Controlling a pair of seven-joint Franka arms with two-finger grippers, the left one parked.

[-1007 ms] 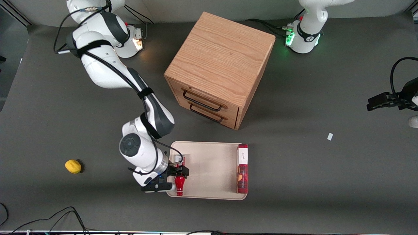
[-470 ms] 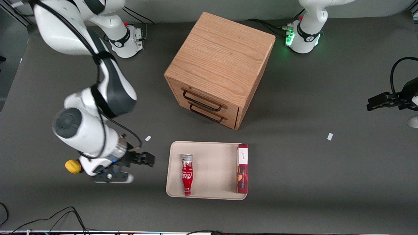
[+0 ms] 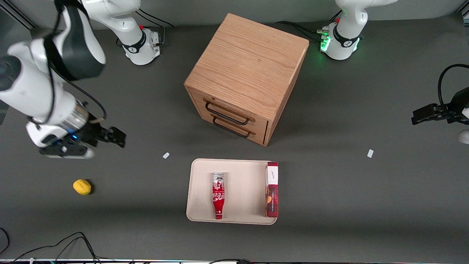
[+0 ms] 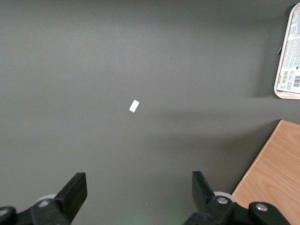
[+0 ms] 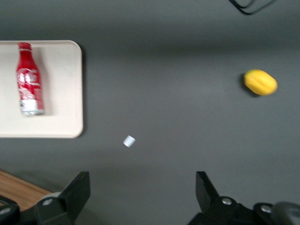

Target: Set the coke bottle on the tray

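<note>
The coke bottle (image 3: 218, 197) lies flat in the cream tray (image 3: 240, 172), its silver base toward the cabinet and its red neck toward the front camera. It also shows in the right wrist view (image 5: 29, 79) on the tray (image 5: 65, 93). My gripper (image 3: 115, 137) is open and empty, raised above the bare table far off toward the working arm's end, well apart from the tray. Its two fingers (image 5: 77, 190) stand wide apart over grey table.
A flat red snack box (image 3: 272, 189) lies in the tray beside the bottle. A wooden two-drawer cabinet (image 3: 246, 75) stands farther from the camera than the tray. A yellow lemon (image 3: 82, 186) and small white scraps (image 3: 166, 155) lie on the table.
The gripper let go of the bottle on the tray, then rose and swung away toward the working arm's end. The bottle rolled a little toward the snack box.
</note>
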